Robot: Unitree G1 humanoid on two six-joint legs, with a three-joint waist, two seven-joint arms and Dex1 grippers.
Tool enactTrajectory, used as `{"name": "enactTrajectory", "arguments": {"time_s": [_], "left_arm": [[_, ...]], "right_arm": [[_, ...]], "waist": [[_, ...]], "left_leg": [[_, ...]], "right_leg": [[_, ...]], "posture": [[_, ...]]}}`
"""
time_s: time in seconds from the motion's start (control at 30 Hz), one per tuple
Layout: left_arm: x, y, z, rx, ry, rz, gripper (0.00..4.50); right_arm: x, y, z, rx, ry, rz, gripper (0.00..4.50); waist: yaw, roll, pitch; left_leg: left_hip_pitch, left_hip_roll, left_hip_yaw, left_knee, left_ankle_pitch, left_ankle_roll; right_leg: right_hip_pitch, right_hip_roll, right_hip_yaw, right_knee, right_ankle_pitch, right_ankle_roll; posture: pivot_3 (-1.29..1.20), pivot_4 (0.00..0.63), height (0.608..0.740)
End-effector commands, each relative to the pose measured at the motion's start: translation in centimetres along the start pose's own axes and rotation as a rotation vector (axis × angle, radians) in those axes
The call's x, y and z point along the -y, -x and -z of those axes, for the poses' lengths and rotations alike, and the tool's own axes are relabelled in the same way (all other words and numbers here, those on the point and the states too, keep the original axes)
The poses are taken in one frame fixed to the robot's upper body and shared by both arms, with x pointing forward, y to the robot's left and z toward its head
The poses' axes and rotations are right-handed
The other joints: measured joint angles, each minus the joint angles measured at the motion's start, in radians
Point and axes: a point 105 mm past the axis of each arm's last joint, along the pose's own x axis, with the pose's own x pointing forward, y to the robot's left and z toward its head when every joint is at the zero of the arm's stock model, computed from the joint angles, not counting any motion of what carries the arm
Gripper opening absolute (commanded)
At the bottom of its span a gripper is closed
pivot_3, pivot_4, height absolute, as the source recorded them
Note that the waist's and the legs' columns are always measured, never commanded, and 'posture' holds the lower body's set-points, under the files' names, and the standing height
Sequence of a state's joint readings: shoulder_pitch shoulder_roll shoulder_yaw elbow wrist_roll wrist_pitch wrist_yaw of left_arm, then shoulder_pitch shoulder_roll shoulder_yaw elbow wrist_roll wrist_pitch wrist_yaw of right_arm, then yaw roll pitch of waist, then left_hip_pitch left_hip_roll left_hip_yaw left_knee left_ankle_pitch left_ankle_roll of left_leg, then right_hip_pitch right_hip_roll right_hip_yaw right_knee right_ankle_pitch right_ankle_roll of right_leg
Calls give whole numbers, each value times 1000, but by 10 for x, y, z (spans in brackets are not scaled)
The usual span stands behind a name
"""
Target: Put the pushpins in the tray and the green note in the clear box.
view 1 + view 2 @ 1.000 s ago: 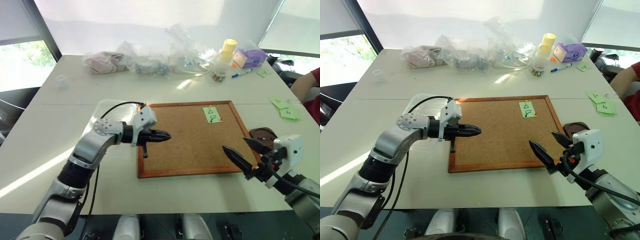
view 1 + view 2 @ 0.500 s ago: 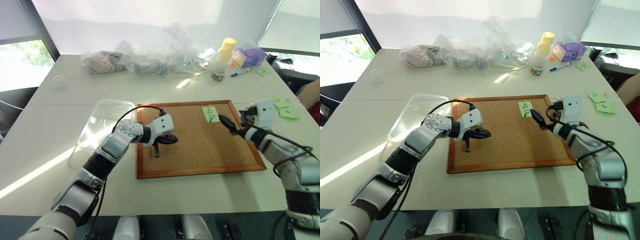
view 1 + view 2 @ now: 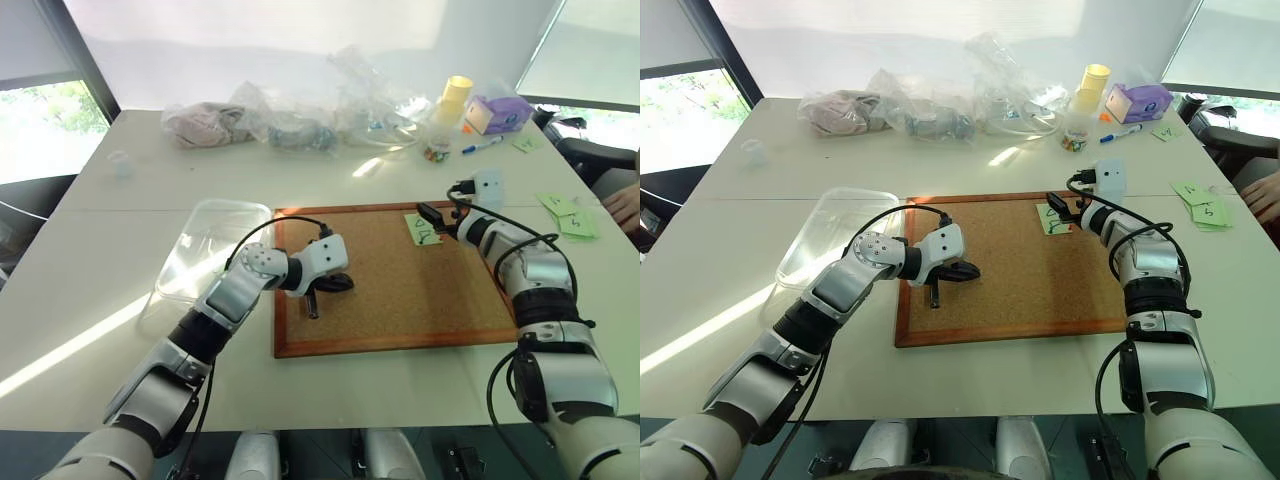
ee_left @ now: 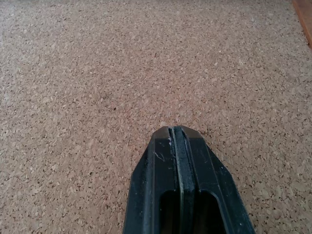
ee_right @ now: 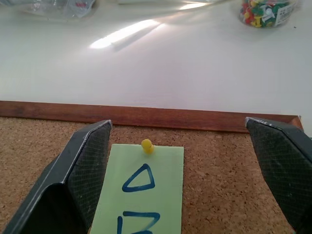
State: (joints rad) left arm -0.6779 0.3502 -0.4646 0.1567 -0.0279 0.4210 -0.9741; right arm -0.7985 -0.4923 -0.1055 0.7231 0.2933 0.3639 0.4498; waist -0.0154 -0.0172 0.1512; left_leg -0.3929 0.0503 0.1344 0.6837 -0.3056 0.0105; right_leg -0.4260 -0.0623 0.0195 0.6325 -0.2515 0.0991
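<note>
The green note [image 5: 141, 195] is pinned near the cork board's far right corner by a yellow pushpin [image 5: 146, 145] through its top edge. My right gripper [image 5: 178, 124] is open, with one finger on each side of the note [image 3: 421, 229] and just above it. My left gripper [image 4: 174, 132] is shut and empty, its tip low over the bare cork at the board's left part [image 3: 340, 283]. The clear box [image 3: 205, 245] lies empty on the table just left of the board. The tray is hidden from view.
The wood-framed cork board [image 3: 400, 345] takes up the middle of the table. Clear bags [image 3: 290, 125], yellow cups [image 3: 458, 95], a jar of coloured pins [image 5: 265, 10] and a purple box [image 3: 498, 115] line the far edge. Other green slips [image 3: 565, 215] and a person's hand [image 3: 625, 205] are at the right.
My right arm has swung from the board's near right corner forward to the note, still open. My left gripper has dropped a little toward the cork, still shut. The person's arm has pulled back.
</note>
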Motion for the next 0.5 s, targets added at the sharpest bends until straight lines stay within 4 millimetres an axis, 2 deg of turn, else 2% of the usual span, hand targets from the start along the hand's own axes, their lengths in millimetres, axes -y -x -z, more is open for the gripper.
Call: {"name": "enactTrajectory", "arguments": {"time_s": [0.03,0.23,0.33,0.5], "left_arm": [[5,-2,9,-37,14,6,60],[5,-1,9,-40,20,-4,60],[5,-1,9,-40,22,-9,0],[4,0,10,-43,23,-18,0]], "right_arm": [[-3,-6,-14,41,37,-17,4500],[-10,-16,-7,11,51,-41,4500],[-13,-19,-3,2,46,-49,3652],[-16,-21,0,-8,37,-67,1080]], "waist": [[0,0,0],[-4,0,0],[-3,1,0],[-3,1,0]], "left_leg": [[0,0,0,0,0,-1],[0,0,0,0,3,-5],[0,0,0,0,3,-5],[0,0,0,0,3,-5]], "right_leg": [[0,0,0,0,0,0],[0,0,0,0,0,0],[0,0,0,0,0,0],[0,0,0,1,0,0]], "posture": [[0,150,737],[0,150,737],[0,150,737],[0,150,737]]}}
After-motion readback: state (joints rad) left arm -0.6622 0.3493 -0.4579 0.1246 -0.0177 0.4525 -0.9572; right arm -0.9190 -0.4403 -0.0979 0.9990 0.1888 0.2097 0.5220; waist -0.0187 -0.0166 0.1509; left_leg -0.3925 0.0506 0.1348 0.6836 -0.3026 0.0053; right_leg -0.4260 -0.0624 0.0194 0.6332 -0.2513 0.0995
